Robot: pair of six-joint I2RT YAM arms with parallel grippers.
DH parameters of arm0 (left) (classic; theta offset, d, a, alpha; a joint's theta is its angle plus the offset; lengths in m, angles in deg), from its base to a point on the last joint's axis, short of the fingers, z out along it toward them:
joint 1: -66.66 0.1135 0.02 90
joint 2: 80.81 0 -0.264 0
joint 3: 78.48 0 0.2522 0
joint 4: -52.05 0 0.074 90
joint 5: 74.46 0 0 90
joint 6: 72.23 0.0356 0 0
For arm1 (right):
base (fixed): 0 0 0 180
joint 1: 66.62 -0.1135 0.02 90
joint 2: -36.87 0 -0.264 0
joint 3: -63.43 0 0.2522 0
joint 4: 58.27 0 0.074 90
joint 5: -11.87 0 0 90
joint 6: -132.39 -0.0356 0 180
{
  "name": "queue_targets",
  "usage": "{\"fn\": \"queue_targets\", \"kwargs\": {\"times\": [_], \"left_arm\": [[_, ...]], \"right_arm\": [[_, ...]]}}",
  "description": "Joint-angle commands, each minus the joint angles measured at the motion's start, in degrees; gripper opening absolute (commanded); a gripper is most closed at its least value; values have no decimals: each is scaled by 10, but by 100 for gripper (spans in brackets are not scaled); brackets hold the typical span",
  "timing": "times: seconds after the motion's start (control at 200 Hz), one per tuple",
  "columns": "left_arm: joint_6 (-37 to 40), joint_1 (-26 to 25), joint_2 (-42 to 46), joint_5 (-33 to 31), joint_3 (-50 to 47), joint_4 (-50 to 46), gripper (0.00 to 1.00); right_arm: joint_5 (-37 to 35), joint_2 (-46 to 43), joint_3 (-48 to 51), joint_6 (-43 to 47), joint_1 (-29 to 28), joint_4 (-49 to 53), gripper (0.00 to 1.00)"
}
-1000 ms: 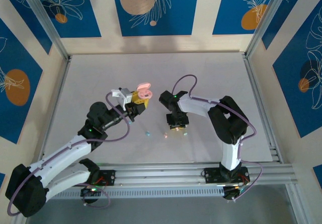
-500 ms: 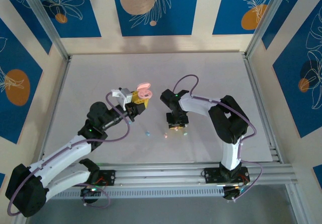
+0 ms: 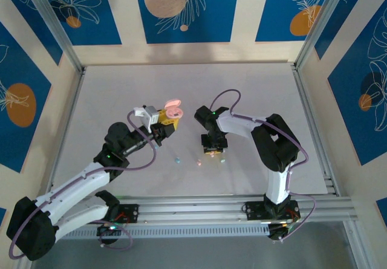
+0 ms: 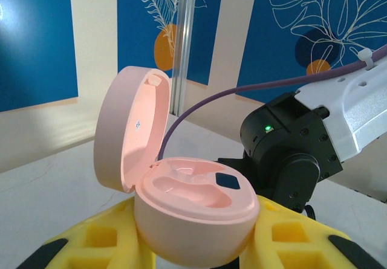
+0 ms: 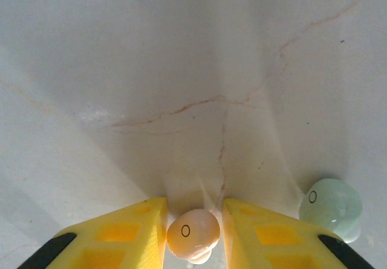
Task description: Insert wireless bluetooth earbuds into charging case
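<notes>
Right claw (image 5: 193, 217): yellow fingers (image 5: 121, 236) parted around pink bud (image 5: 193, 233), not gripping it; claw pts straight down at table (image 5: 181, 69); bud lies on the surface. Mint bud (image 5: 330, 205) lies on table just beside one finger, apart from it. Top view: same claw (image 3: 211, 150) sits near table's front-ctr, w/ mint bud (image 3: 222, 159) just to its right, 2nd pink bud (image 3: 198, 161) just to its left and blue bud (image 3: 178, 159) further left. These 3 lie loose on table (image 3: 181, 81) in a rough row, apart from each other. Left claw (image 4: 193, 248): yellow fingers (image 4: 91, 239) grasping pink case (image 4: 196, 211) by its base, case raised off table. Lid (image 4: 130, 127) is hinged open, standing upright. Inner tray faces up, w/ dark patch (image 4: 227, 180) on it. Behind case: right arm wrist (image 4: 290, 154), black w/ green LED, and purple cable (image 4: 242, 90). Top view: left claw (image 3: 167, 119) w/ case (image 3: 175, 107) is left of right claw, apart from it.
</notes>
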Motion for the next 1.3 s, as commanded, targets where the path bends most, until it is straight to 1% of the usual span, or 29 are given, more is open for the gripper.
{"fn": "queue_targets", "kwargs": {"times": [0.0,0.285,0.485,0.62,0.7,0.75,0.83,0.89,0.96,1.121,1.296], "left_arm": [[6,-2,1,-1,12,5,30],[5,-2,3,-2,12,4,30],[4,-2,1,-1,12,7,30],[4,-2,1,-1,12,7,31],[5,-1,1,-2,11,7,30],[5,-2,2,-2,9,8,31],[5,-2,2,-3,9,8,31],[6,-2,3,-3,8,9,31],[6,-2,4,-4,7,10,31],[7,-2,5,-3,7,9,31],[6,-2,6,-3,5,12,31]], "right_arm": [[18,6,4,-16,-5,-1,31],[37,5,4,-2,-5,-24,26],[57,12,-9,65,-11,-33,28],[38,28,-26,82,-13,-7,31],[34,20,-25,69,-12,-5,34],[33,14,-22,44,-9,-1,34],[54,-2,-8,-8,-2,-9,34],[64,-18,10,-43,-1,-33,34],[66,-26,21,-66,0,-50,32],[56,-26,25,-82,2,-58,28],[49,-13,19,-62,1,-46,27]]}}
